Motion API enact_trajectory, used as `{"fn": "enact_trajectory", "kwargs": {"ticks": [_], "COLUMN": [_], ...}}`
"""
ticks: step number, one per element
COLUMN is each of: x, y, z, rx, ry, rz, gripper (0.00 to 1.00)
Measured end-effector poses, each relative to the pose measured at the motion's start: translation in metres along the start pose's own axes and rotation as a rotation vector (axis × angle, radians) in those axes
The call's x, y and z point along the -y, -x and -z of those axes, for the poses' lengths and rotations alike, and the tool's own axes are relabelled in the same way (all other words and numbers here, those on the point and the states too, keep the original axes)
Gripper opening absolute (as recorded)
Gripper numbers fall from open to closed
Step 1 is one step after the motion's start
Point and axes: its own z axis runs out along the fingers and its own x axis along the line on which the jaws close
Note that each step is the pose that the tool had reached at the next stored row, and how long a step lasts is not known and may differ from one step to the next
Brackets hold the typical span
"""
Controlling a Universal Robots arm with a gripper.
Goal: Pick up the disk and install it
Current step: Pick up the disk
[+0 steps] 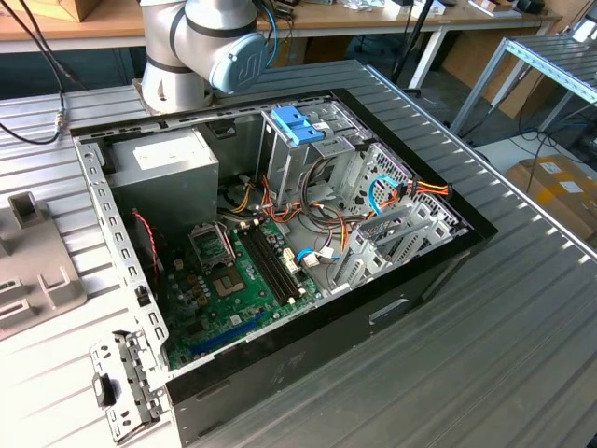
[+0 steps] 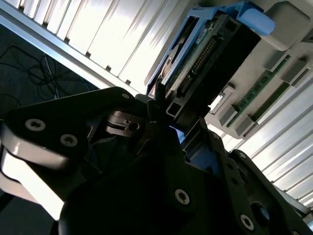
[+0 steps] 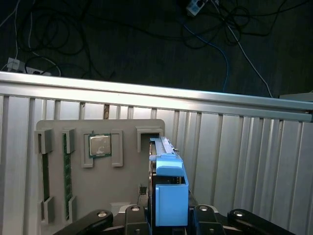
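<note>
A: Which step is going on?
B: The pick-up. The disk (image 3: 168,193) is raised above the grey holder (image 3: 98,196) on the surface (image 3: 244,166), clamped between the jaws. Lifting probably called for a straight pull.

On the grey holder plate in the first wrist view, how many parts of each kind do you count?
square processor chip: 1
green memory stick: 1 (I cannot tell if the darker slot beside it holds another)
Total: 2 sure parts on the grey holder plate
</note>
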Motion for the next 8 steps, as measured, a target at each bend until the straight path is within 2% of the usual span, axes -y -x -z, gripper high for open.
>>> {"fn": "enact_trajectory", "kwargs": {"ticks": [8], "x": [0.0002], "y": [0.0003], "z": [0.0044], "rx": [0.0009], "ry": [0.0000], "rz": [0.000], "gripper": [0.37]}}
